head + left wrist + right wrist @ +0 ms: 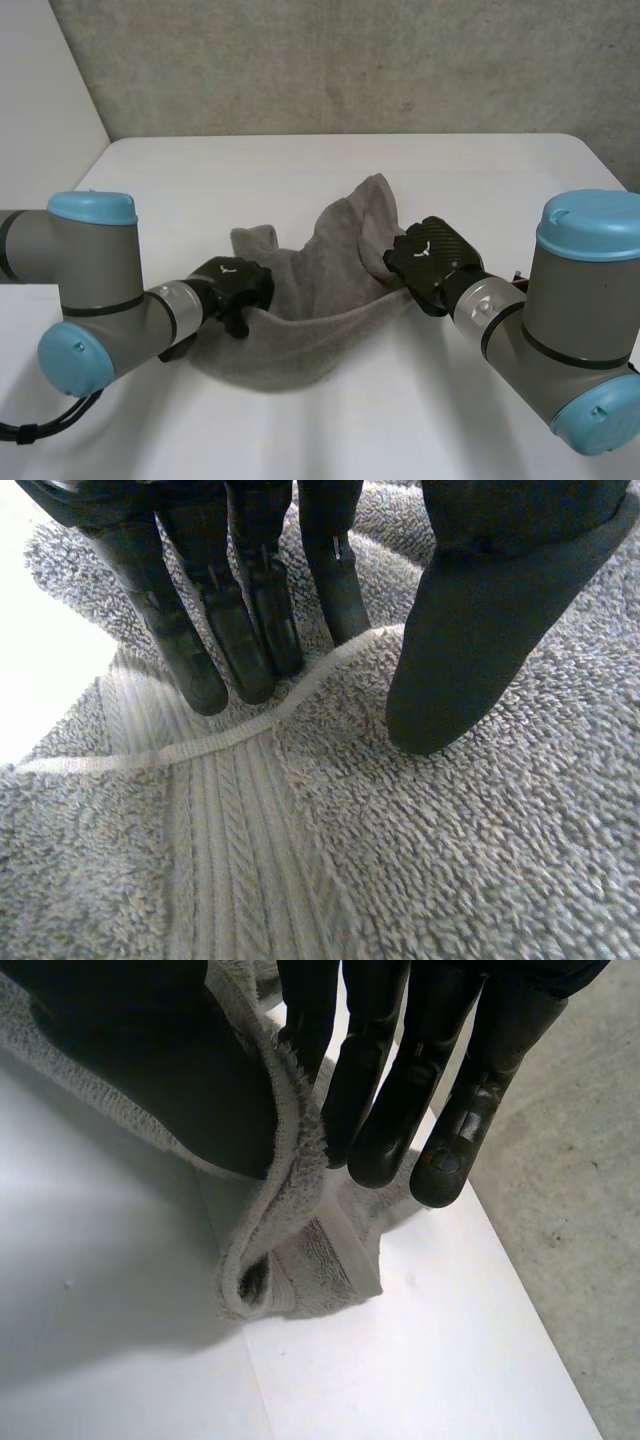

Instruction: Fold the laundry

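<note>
At the left we find the left robot hand (pixel 232 283) at the near left edge of the grey towel (pixel 320 270). In its wrist view the fingers (pixel 240 610) lie on one side of the pale hem (pixel 200 745) and the thumb on the other, so we read it as pinching the cloth at that edge.

In the middle, the towel sits bunched on the white worktop (pixel 200 180). It sags in a loose sling between the two hands. Two rumpled peaks stand up on the far side, and no neat crease or squared layer shows anywhere.

At the right, the right robot hand (pixel 430 255) has the towel's right edge. Its wrist view shows cloth wrapped over the thumb with the fingers (pixel 390 1090) closed against it. A doubled flap of towel (pixel 300 1250) hangs below onto the worktop.

We judge the task to be at an early stage. Both edges are gripped, but the towel is not spread flat and no fold is made. What is left is to stretch it out, lay it smooth, then bring one edge over the other.
</note>
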### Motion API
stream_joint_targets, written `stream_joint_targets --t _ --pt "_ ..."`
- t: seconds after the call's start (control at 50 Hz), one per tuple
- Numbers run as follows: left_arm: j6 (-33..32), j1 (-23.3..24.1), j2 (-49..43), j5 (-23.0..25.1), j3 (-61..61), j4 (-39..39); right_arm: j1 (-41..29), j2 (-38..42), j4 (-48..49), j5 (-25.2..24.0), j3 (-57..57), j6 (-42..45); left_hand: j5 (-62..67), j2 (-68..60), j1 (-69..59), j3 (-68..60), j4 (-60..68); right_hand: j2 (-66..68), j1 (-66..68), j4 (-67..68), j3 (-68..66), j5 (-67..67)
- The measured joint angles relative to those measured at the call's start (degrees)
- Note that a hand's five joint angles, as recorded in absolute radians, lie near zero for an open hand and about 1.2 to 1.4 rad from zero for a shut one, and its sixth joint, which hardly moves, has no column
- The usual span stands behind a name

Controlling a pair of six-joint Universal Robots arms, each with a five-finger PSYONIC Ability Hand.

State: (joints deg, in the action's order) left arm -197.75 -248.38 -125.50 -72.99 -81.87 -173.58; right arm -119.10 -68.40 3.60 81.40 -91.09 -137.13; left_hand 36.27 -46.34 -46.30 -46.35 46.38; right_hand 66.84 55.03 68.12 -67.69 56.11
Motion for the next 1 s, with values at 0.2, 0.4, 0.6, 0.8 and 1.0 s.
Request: stream_joint_targets --t 0.2,0.4,0.6,0.8,1.0 --pt "-0.22 0.05 1.36 -1.85 -1.73 0.32 0.17 0.37 -0.22 0.37 0.59 -0.1 19.46 -19.74 -18.31 -19.82 19.89 0.0 0.0 0.0 0.0 0.0" --pt "-2.33 0.05 13.71 -3.87 -2.09 3.37 1.89 -2.02 -8.09 0.77 5.85 0.02 22.17 -23.0 -20.18 -23.09 23.06 0.0 0.0 0.0 0.0 0.0" --pt "-2.96 0.16 35.43 -3.78 -5.06 9.2 3.79 -8.14 -36.33 -1.38 19.74 3.17 22.67 -23.24 -20.47 -23.31 23.25 0.0 0.0 0.0 0.0 0.0" --pt "-8.15 0.17 35.4 -4.06 -6.79 15.36 3.06 -5.92 -41.71 -4.76 23.31 10.4 22.67 -23.28 -20.68 -23.33 23.29 0.0 0.0 0.0 0.0 0.0" --pt "-13.44 -0.15 14.74 -8.07 1.35 10.47 1.53 10.68 -36.93 0.48 32.12 15.14 22.68 -23.28 -20.68 -23.34 23.36 0.0 0.0 0.0 0.0 0.0"
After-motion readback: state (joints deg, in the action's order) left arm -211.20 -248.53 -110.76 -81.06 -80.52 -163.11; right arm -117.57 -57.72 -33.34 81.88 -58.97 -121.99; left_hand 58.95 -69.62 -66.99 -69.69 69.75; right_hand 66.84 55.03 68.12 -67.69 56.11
